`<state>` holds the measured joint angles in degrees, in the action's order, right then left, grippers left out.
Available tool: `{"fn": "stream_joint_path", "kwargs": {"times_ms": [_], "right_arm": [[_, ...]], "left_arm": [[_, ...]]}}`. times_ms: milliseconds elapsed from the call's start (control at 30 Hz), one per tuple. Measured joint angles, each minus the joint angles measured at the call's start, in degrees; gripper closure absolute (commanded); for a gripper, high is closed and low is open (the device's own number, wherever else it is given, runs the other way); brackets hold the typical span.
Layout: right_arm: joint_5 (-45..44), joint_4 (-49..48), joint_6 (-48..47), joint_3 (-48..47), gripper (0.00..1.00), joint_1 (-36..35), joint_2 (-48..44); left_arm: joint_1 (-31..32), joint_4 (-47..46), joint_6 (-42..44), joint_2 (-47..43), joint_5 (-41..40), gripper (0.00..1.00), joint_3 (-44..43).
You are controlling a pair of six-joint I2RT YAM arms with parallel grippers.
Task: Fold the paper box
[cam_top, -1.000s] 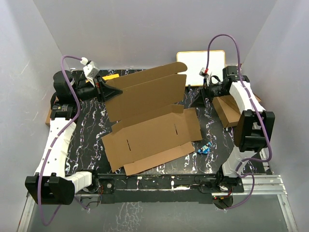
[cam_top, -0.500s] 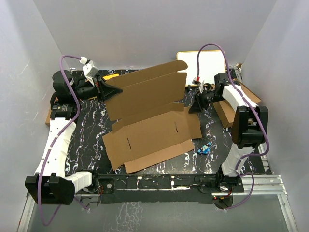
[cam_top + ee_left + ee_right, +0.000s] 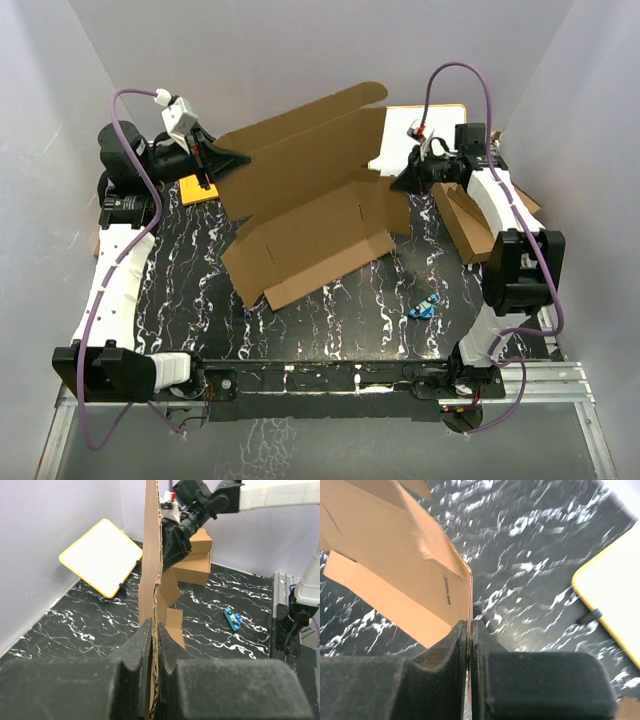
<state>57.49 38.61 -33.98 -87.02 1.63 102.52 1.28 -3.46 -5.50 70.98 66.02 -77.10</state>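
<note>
While working over the black marbled table [image 3: 330, 320], holding the paper box [image 3: 310, 200] up across its middle, raised and tilted at the far panels, seemingly down on the surface at the near flaps. Looks like an early folding step: standing the big rear panel up along its crease. Clamped tight on the cardboard's left edge with the left gripper [image 3: 154, 630]. Pinched shut on a corner flap at the right end with the right gripper [image 3: 468, 625]. Next, probably: let go of the corner flap with the right gripper, keeping the raised panel up with the left. Off right, a smaller brown box [image 3: 465, 225]; behind, a yellow-rimmed card [image 3: 440, 118]; nearer, a tiny blue object [image 3: 425, 305], well apart.
</note>
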Motion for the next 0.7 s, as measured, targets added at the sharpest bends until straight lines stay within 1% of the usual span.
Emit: {"fn": "stream_joint_path", "kwargs": {"times_ms": [67,200,233,333,400,467,567,700], "right_arm": [[0.6,-10.7,4.9,3.5,0.92,0.0,-3.4],[1.4,-29.0,12.7,11.9,0.92,-0.1,-9.3],[1.3,-34.8,14.5,14.9,0.92,-0.4,-10.3],[1.3,-46.7,18.1,22.8,0.92,-1.8,-11.1],[1.1,-53.2,20.3,28.4,0.92,-2.5,-11.1],[1.1,-57.7,22.2,32.7,0.92,-2.9,-11.1],[1.1,-66.4,24.9,37.2,0.92,-2.8,-11.5],[0.8,-75.7,28.0,43.1,0.92,-2.8,-13.1]], "left_arm": [[0.0,-1.6,-0.7,0.9,0.0,1.0,-1.7],[-0.1,-3.7,-1.5,1.3,0.6,1.0,-2.3],[-0.1,-3.8,-1.4,1.3,0.7,1.0,-2.2],[-0.2,-4.3,-1.2,1.1,1.0,1.0,0.0],[-0.3,-5.0,-1.6,1.1,1.1,1.0,2.5],[-0.4,-5.5,-2.3,1.1,1.2,1.0,4.8],[-0.4,-6.2,-3.7,1.1,1.5,1.0,7.3],[-0.4,-7.5,-6.1,0.8,1.8,1.0,8.7]]}}
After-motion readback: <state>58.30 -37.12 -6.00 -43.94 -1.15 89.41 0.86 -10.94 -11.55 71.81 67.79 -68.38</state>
